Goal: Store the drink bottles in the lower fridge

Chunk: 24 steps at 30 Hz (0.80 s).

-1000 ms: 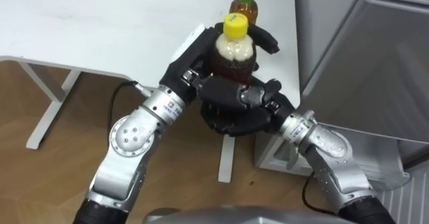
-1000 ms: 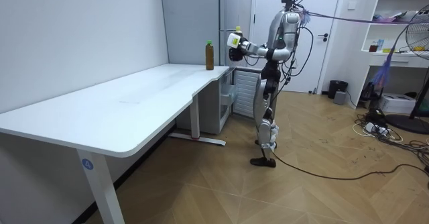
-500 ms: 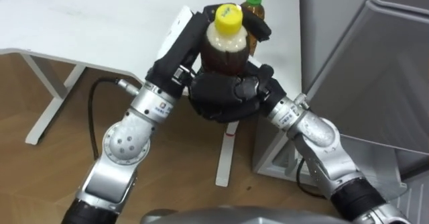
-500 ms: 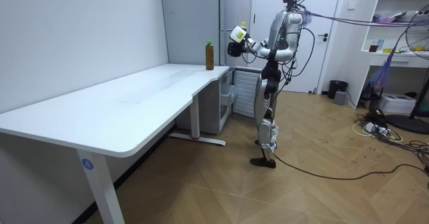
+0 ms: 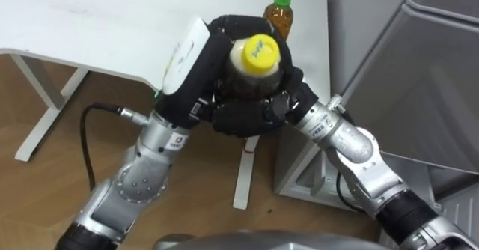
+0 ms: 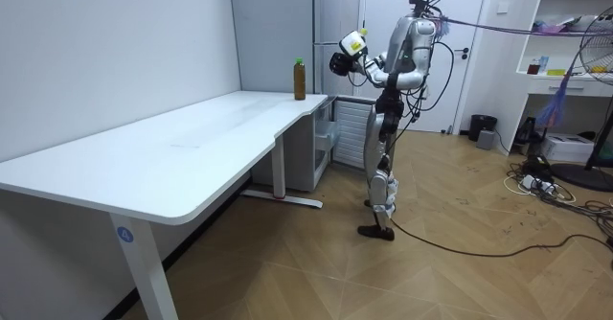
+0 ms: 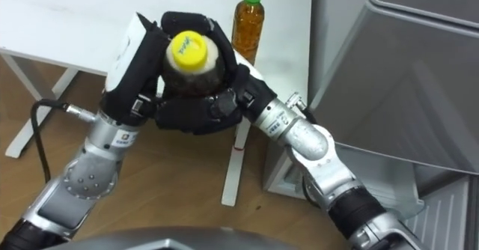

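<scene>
Now, in the left eye view the white table stretches away beyond your fingers, with the wooden floor below it. The grey fridge stands to the right of both hands. Your left hand has its fingers curled round the yellow-capped bottle from the left and over its far side. Your right hand wraps it from below. The bottle is held clear of the table, cap facing you. Just beyond the fingertips a green-capped bottle stands on the table's corner next to the fridge, apart from both hands. A table leg shows below the right wrist.

In the room view you stand at the table's end, before the tall fridge, with both hands raised in front of your upper body and the bottle between them. Shelves stand well off at the room view's right.

In the right eye view both hands grip the bottle in the same way, and the fridge front lies right of the fingers.
</scene>
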### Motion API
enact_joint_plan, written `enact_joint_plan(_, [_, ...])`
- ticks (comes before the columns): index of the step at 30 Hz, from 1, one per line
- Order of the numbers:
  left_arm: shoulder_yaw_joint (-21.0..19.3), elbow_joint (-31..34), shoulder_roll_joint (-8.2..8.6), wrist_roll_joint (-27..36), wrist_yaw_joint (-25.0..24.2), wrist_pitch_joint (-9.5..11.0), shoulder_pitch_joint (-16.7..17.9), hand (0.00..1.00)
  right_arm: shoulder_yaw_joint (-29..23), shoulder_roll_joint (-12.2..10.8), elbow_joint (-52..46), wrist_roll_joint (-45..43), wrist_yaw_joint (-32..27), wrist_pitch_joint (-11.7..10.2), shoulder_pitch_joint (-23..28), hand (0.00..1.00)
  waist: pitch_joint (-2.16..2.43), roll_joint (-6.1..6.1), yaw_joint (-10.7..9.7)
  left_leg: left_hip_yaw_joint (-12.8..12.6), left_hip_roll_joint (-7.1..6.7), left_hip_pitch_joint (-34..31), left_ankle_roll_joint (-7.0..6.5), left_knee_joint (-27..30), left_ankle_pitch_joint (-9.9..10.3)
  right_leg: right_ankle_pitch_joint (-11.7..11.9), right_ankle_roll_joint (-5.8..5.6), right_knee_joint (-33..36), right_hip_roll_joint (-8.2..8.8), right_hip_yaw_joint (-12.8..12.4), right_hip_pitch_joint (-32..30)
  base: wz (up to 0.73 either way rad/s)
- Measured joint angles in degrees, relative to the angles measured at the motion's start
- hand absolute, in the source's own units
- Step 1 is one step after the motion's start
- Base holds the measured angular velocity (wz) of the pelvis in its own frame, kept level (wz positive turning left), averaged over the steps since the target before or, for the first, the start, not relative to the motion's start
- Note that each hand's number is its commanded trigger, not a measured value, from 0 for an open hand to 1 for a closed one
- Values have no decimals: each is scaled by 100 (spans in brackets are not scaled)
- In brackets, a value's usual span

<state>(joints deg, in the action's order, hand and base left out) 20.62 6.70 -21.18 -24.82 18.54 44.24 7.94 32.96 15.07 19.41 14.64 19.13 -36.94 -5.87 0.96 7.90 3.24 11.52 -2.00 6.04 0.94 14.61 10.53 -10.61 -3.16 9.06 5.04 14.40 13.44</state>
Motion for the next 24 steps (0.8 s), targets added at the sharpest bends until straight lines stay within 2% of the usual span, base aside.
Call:
enact_joint_plan(2, [0, -7, -9, -113, 151, 102, 117, 100, 51, 40, -30, -39, 0, -33, 34, 100, -6, 6, -63, 1, 0, -35, 0, 8, 0, -3, -4, 32, 0, -3, -39, 0])
enact_joint_plan(5, [-1, -8, -65, -241, 344, 222, 277, 100, 140, 60, -79, -116, -20, -57, 81, 100, -50, 27, -154, 2, -1, -49, 0, 16, 0, -14, -5, 65, 1, -17, -59, 0])
enact_joint_plan(11, [-8, -11, -178, -382, 585, 438, 367, 100, 202, 76, -186, -193, -50, -103, 135, 100, -100, 62, -224, 2, -4, -66, 0, 16, 0, -20, -5, 69, 2, -28, -75, 0])
enact_joint_plan(15, [-16, -11, -199, -478, 707, 518, 447, 100, 212, 85, -224, -273, -50, -113, 167, 100, -107, 62, -307, 22, -13, -90, 0, 14, 0, -21, -6, 66, 3, -27, -89, 2])
enact_joint_plan(19, [-22, -11, -211, -510, 733, 607, 533, 100, 214, 84, -288, -300, -41, -115, 274, 100, -147, 75, -363, 30, -16, -139, 0, 12, 0, -22, -6, 62, 4, -26, -119, 0])
enact_joint_plan(20, [-28, -11, -217, -520, 733, 619, 570, 100, 214, 84, -289, -321, -20, -112, 295, 100, -171, 83, -389, 33, -18, -138, 0, 12, 0, -21, -5, 64, 4, -29, -126, 0])
enact_joint_plan(21, [-32, -11, -216, -520, 733, 623, 586, 47, 214, 84, -289, -332, -16, -108, 300, 100, -186, 89, -409, 37, -18, -139, 0, 12, 0, -21, -5, 65, 3, -28, -126, 0])
enact_joint_plan(22, [-35, -11, -216, -526, 733, 634, 601, 0, 214, 83, -291, -337, -8, -107, 309, 100, -222, 105, -441, 42, -19, -140, 0, 12, 0, -21, -5, 66, 3, -28, -126, 0])
enact_joint_plan(23, [-44, -11, -216, -534, 733, 654, 607, 0, 214, 84, -301, -337, -1, -107, 319, 100, -256, 115, -460, 43, -19, -143, 0, 12, 0, -21, -4, 66, 3, -33, -131, 0])
enact_joint_plan(24, [-47, -11, -216, -540, 733, 666, 609, 0, 214, 84, -312, -337, -1, -107, 327, 100, -266, 119, -469, 43, -19, -145, 0, 12, 0, -21, -4, 66, 3, -38, -135, 0])
